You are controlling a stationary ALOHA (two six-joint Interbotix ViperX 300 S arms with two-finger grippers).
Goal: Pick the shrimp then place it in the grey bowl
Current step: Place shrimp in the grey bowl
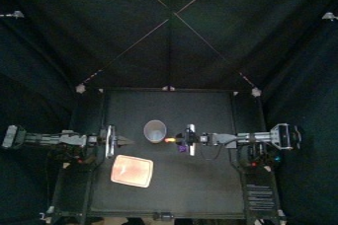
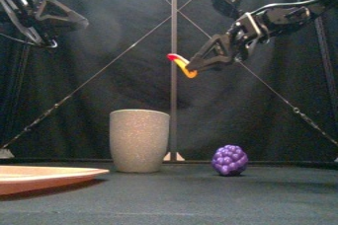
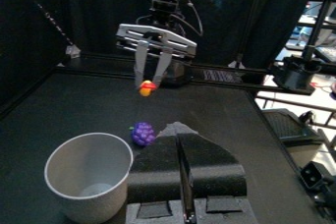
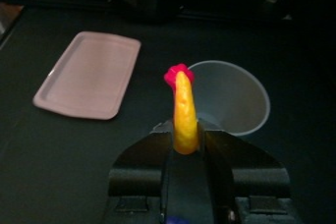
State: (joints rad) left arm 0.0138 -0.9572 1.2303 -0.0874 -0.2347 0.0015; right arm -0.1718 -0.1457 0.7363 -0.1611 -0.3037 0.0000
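Shrimp [image 2: 180, 64] hangs in the air, pinched by the right gripper [image 2: 199, 59], at 1 o'clock above the cup [image 2: 138, 140] in the front view. Grapes [image 2: 231, 159] lie at the cup's 3 o'clock. From above, the left gripper [image 3: 182, 147], jaws closed on nothing, sits at the cup's 8 o'clock, and the tray [image 1: 132, 171] at 7.

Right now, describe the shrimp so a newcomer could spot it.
Find the grey cup on the table. Above and right of it, the right gripper holds the shrimp in the air: curved, yellow-orange, red-tipped. The other toy, purple grapes, sits on the table.
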